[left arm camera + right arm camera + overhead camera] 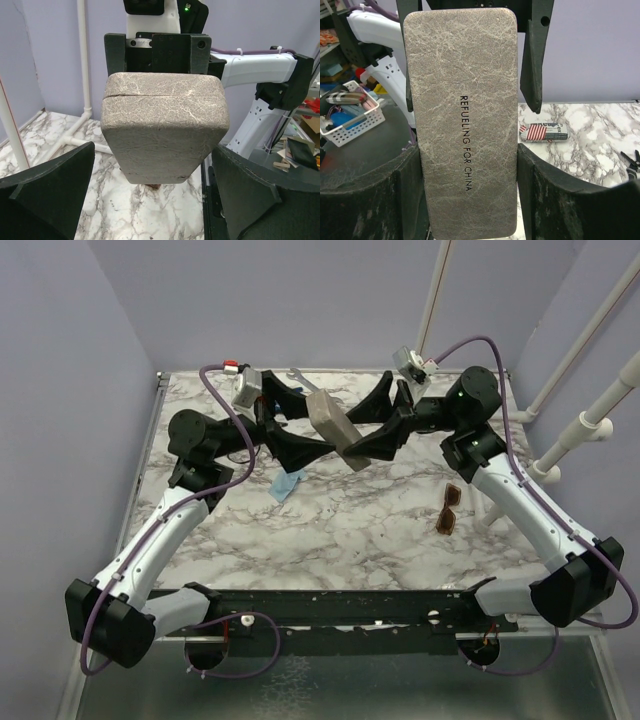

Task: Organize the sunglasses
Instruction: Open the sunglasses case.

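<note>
The sunglasses (449, 508), amber lenses in a thin dark frame, lie on the marble table (380, 530) at the right, beside the right forearm and apart from both grippers. A grey oblong case (336, 428) is held above the table's far middle. My right gripper (470, 160) is shut on the case's long sides, with both fingers touching it. My left gripper (154, 150) stands wide open around the case's other end (165, 130), a gap on each side. The case's lid looks shut.
A light blue cloth (288, 485) lies under the left gripper. A red-and-white striped packet (542, 132) lies at the table's left side and a wrench (298, 375) near the far edge. White pipes (575, 435) stand at the right. A white basket (352, 117) sits off the table.
</note>
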Robot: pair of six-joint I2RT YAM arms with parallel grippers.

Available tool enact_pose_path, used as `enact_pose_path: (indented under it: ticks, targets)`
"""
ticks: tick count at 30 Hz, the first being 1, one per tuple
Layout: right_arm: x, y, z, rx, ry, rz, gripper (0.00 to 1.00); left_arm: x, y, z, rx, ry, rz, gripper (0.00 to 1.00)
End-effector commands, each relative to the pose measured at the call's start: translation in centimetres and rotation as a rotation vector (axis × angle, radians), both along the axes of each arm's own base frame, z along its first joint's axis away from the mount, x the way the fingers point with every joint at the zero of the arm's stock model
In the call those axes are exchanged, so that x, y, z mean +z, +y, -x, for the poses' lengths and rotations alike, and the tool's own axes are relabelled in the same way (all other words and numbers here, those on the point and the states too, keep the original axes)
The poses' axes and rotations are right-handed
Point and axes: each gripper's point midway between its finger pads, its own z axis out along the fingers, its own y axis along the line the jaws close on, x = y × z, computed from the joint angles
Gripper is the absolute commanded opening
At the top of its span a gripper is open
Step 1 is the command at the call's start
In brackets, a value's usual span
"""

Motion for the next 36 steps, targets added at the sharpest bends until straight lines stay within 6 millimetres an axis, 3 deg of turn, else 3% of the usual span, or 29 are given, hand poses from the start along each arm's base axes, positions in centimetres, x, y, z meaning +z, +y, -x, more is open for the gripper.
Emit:
enact_pose_path:
  ticks: [1, 4, 9, 14, 15, 16, 19, 21, 25, 36]
  targets:
    - [1.4, -0.2, 1.5, 0.047, -0.054, -0.035, 0.10, 1.6, -0.6, 0.9, -0.042, -0.010, 0.023, 0.99]
    - [1.7, -0.2, 1.5, 0.046, -0.060, -0.038, 0.09, 1.6, -0.8, 1.2, -0.057, -0.011, 0.021, 0.89]
    - [1.1, -0.1, 1.2, 0.043, -0.044, -0.025, 0.09, 1.4, -1.1, 1.5, -0.071, -0.009, 0.017, 0.56]
    - [1.1, -0.1, 1.1, 0.035, -0.045, -0.022, 0.11, 1.4, -1.2, 1.6, -0.067, -0.001, 0.025, 0.15]
    - [1.0, -0.1, 1.0, 0.031, -0.044, -0.021, 0.14, 1.3, -1.2, 1.6, -0.064, -0.001, 0.025, 0.01]
    - [1.0, -0.1, 0.8, 0.020, -0.041, -0.019, 0.22, 1.4, -1.2, 1.5, -0.057, 0.000, 0.029, 0.00]
    - [0.3, 0.1, -0.5, -0.046, -0.018, 0.000, 0.58, 1.4, -1.0, 1.0, -0.016, 0.015, 0.044, 0.00]
    - [-0.1, 0.1, -2.0, -0.130, 0.005, 0.021, 0.97, 0.9, -0.8, 0.3, 0.029, 0.031, 0.031, 0.00]
    - [-0.7, -0.2, -4.0, -0.252, 0.013, 0.056, 1.00, -0.6, -0.5, -0.9, 0.114, 0.012, -0.027, 0.00]
    - [-0.6, -0.4, -4.8, -0.288, -0.058, 0.066, 1.00, -1.9, -0.4, -0.7, 0.107, -0.064, -0.127, 0.00]
